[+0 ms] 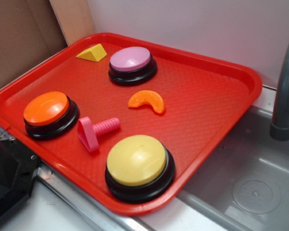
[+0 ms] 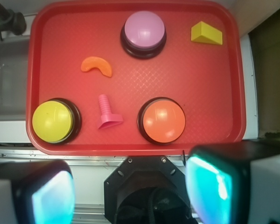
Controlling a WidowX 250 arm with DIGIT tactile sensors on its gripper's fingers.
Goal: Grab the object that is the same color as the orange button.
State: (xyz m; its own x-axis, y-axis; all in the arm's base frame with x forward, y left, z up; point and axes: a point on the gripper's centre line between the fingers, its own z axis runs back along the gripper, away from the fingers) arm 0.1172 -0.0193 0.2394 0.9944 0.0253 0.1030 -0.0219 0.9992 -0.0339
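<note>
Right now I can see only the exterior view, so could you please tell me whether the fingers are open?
Observer: Yes. In the wrist view the fingers stand wide apart with nothing between them.
Operator: Are they over the tray?
Observer: No. They sit outside the red tray, off the edge nearest the orange button and the yellow button.
Operator: Where does the orange segment lie from there?
Observer: Ahead and toward the left of the wrist image, beyond the pink peg and not touching it.
</note>
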